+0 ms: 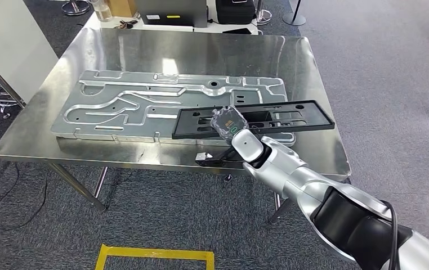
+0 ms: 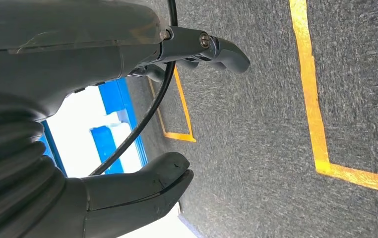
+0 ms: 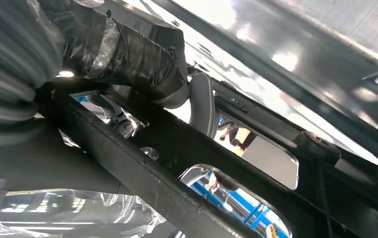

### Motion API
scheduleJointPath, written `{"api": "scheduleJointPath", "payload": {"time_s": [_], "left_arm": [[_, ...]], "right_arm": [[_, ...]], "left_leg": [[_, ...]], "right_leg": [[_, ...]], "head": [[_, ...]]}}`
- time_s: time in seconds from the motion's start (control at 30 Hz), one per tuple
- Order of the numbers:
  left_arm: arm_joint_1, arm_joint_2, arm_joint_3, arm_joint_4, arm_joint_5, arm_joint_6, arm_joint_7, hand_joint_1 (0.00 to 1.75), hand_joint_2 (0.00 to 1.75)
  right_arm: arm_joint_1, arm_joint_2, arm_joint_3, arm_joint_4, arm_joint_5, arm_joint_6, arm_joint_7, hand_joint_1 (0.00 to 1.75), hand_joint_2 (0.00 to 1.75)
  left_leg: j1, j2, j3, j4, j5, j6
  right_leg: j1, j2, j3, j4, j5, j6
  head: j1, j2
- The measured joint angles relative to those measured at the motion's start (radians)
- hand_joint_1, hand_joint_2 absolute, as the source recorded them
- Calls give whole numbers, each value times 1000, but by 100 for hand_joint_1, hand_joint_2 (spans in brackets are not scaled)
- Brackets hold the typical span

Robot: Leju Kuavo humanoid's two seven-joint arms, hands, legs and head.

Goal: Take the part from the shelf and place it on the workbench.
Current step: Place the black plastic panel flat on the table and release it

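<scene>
We see our right hand (image 1: 230, 125) grasping the long black plastic frame part (image 1: 291, 113), which is held up above the large grey stamped metal panel (image 1: 122, 107) toward the front right corner of the steel workbench (image 1: 43, 101). Our left hand (image 2: 127, 124) hangs released over carpet. We judge the frame light, stiff, slightly flexible; a rail near mid-length balances best.

Big silver stamped metal panel (image 1: 144, 107) lying flat, mid-table. Yellow floor tape (image 1: 155, 256) marks a box on grey carpet (image 1: 381, 84) in front; black case (image 1: 235, 11) and cardboard box (image 1: 121, 7) at the back.
</scene>
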Motion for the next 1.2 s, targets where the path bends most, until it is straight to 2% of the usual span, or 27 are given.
{"api": "scheduleJointPath", "payload": {"time_s": [0.03,0.17,0.43,0.57,1.2], "left_arm": [[0,0,0,0,1,0,0,0,175],[0,-1,0,0,4,-2,0,0,175],[1,-3,0,0,15,-20,-2,0,175],[4,-3,0,0,37,-24,-9,0,0],[7,-3,0,0,58,-27,-10,0,0]], "right_arm": [[2,0,-3,2,0,0,0,175,175],[8,0,-13,4,0,1,-2,0,0],[59,4,-52,8,0,0,-13,0,0],[78,4,-81,12,0,-6,-19,0,0],[111,4,-120,19,0,-47,-30,0,0]], "left_leg": [[0,0,0,0,0,0],[0,0,0,0,0,0],[0,0,0,0,0,0],[0,0,0,0,0,0],[0,1,1,0,0,0]], "right_leg": [[0,0,0,0,0,0],[0,0,0,0,0,0],[0,0,0,0,0,0],[0,0,0,0,0,0],[0,1,0,0,1,0]], "head": [[0,0],[0,0],[0,0],[0,0],[0,0]]}}
